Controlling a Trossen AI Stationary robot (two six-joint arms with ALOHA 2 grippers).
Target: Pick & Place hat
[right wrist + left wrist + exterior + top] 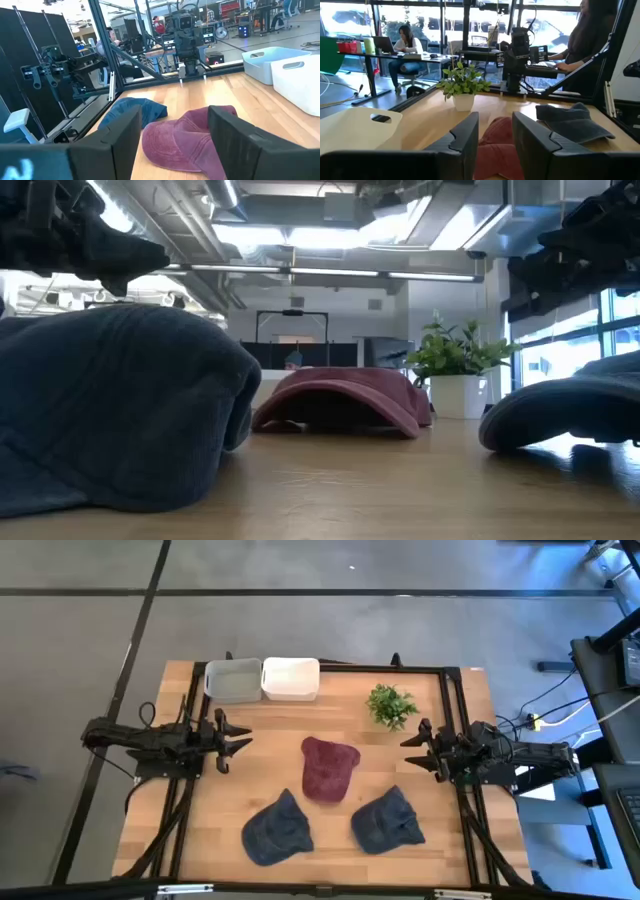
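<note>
A dark red cap [327, 768] lies crown up in the middle of the table, also seen in the low view [345, 402] and both wrist views [501, 146] [187, 139]. Two blue-grey caps lie nearer the near edge, one left [276, 828], one right [388, 821]. My left gripper [237, 737] hovers open at the table's left side, pointing toward the red cap. My right gripper [412, 748] hovers open at the right side, also facing the red cap. Neither touches anything.
A grey bin [233, 680] and a white bin [291, 678] stand side by side at the far edge. A small potted plant [390, 705] stands far right of centre. People sit at desks beyond the table in the left wrist view.
</note>
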